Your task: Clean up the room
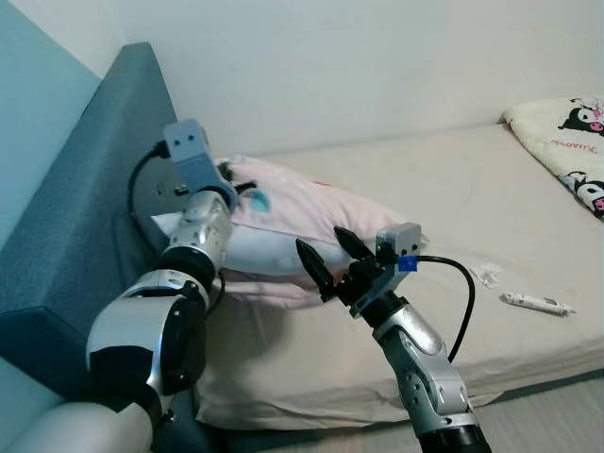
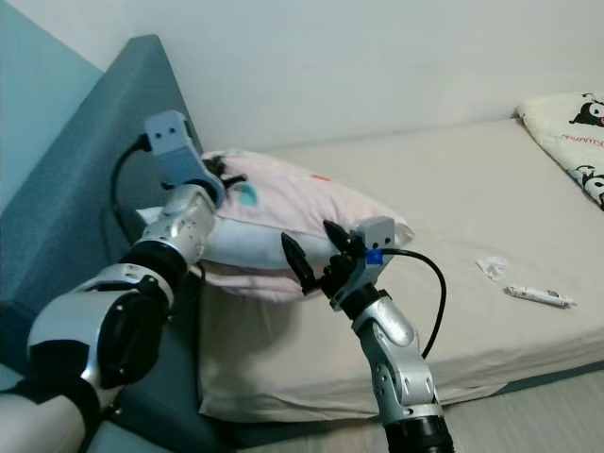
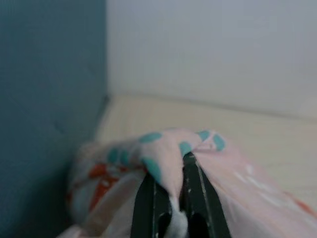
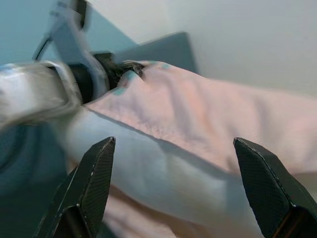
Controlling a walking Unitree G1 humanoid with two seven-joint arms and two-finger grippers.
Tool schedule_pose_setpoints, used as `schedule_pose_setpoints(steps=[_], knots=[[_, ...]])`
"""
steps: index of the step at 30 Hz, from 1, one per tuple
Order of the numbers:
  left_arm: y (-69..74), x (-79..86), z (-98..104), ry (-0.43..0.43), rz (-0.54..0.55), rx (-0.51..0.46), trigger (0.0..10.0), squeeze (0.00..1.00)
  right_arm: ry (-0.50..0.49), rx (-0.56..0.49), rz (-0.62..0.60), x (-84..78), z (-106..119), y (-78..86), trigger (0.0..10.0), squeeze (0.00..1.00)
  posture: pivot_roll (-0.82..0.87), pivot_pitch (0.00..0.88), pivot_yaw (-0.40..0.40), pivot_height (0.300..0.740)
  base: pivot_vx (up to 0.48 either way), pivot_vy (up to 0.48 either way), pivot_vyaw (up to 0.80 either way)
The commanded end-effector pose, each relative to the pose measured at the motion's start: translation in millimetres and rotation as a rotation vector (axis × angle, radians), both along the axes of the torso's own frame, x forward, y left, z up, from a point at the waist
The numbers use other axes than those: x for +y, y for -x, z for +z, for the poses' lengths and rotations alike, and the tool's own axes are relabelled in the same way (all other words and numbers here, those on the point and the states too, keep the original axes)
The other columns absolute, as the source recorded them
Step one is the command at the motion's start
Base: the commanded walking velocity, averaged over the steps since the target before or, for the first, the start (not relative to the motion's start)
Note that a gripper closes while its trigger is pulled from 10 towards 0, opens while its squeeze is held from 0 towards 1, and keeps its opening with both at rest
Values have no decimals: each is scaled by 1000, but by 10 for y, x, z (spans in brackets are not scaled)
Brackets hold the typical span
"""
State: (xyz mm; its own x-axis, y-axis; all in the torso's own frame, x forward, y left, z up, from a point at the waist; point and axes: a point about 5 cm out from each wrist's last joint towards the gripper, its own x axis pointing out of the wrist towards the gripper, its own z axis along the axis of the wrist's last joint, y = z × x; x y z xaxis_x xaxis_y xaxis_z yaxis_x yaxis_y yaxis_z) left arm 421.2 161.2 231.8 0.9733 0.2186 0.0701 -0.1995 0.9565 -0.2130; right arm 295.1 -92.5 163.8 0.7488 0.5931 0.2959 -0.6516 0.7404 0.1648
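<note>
Right gripper (image 1: 329,249) sits nearest the camera, at about 6 o'clock of the pillow (image 1: 302,222), fingers spread wide and holding nothing, tips aimed at the pillow's near edge but not yet touching. Left gripper (image 3: 171,191) is clamped on a pinch of pink fabric at the pillow's 10 o'clock corner, close against the blue headboard (image 1: 85,217); the wrist view shows cloth bunched between the black fingers.

Pillow lies at the head of the mattress (image 1: 453,189), a little crooked and sagging toward the edge.

Judgement: step in hand is straightening the pillow. To do it well, bring the right gripper onto a thick fold of the near edge, close fully, then lift with both arms together so the left pinch does not slip.

Farther out, at 3 o'clock: a small white tube (image 1: 536,303) and a wrapper scrap (image 1: 487,274). At 1 o'clock, a cartoon-print blanket (image 1: 571,142).
</note>
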Motion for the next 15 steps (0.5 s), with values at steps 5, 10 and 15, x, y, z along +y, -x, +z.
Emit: schedule_pose_setpoints(steps=[5, 10, 15], knots=[[113, 547, -13, -170, 242, -37, 10000, 0, -24, -12, 85, 51, 61, 102, 10000, 0, -250, 111, 52, 740, 0, 0, 0], [345, 994, -482, -136, 391, 86, 10000, 0, -23, -13, 124, 60, 70, 131, 10000, 0, -233, 107, 56, 740, 0, 0, 0], [666, 1061, -1215, -78, 435, 292, 10000, 0, -20, -9, 151, 87, 79, 137, 10000, 0, -218, 107, 49, 740, 0, 0, 0]])
